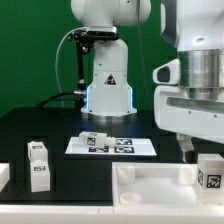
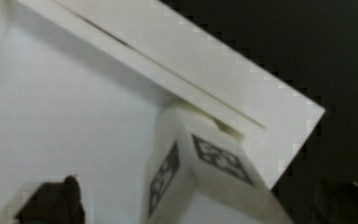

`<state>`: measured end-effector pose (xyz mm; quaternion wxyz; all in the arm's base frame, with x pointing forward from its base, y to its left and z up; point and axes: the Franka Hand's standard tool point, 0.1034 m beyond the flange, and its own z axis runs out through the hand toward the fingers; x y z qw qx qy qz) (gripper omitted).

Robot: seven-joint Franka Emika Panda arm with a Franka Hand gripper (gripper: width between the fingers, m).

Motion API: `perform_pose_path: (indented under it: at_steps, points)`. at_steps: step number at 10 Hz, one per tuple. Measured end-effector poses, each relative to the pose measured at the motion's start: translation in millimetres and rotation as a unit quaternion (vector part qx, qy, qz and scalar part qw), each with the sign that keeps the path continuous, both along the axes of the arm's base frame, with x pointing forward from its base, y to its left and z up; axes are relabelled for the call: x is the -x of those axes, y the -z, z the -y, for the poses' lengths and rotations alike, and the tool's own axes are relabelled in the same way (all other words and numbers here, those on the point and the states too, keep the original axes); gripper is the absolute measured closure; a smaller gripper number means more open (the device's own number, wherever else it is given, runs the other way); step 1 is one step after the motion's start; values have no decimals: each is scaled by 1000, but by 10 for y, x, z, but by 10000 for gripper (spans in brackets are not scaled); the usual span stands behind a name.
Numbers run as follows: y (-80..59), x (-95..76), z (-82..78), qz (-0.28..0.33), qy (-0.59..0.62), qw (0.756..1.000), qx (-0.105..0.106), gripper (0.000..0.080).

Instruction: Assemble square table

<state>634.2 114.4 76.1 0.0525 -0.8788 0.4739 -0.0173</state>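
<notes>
The square table's white top [image 1: 150, 186], with its raised rim, lies at the front of the black table. It fills most of the wrist view [image 2: 69, 110]. A white tagged leg [image 1: 210, 172] stands upright at the top's corner on the exterior view's right, and the wrist view sees it end-on [image 2: 202, 170]. My gripper [image 1: 205, 160] is directly over this leg, with its jaws on either side of the leg's upper end [image 2: 194, 205]. One dark finger [image 2: 55, 200] stands apart from the leg, with white top showing between them. The other finger is lost against the dark table.
The marker board [image 1: 125, 147] lies mid-table with another leg [image 1: 95, 139] on its left end. Two more legs [image 1: 38, 152] [image 1: 40, 176] lie at the exterior view's left, and a white part [image 1: 4, 176] lies at the edge. The arm's base [image 1: 108, 80] is behind.
</notes>
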Motion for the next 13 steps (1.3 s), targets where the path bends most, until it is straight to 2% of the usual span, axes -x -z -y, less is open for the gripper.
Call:
perform_pose_path:
  at_steps: [4,5,6,9,11,13]
  points:
    - [10,-6,48,10,-141,990,14,150]
    - [3,-15,11,15,-242,970,29,150]
    - [-3,-19,-12,14,-289,957,32,150]
    - [2,-19,-1,13,-271,962,32,165]
    - [11,3,-2,4,-194,981,23,516]
    - [12,7,-25,-8,-76,997,15,515]
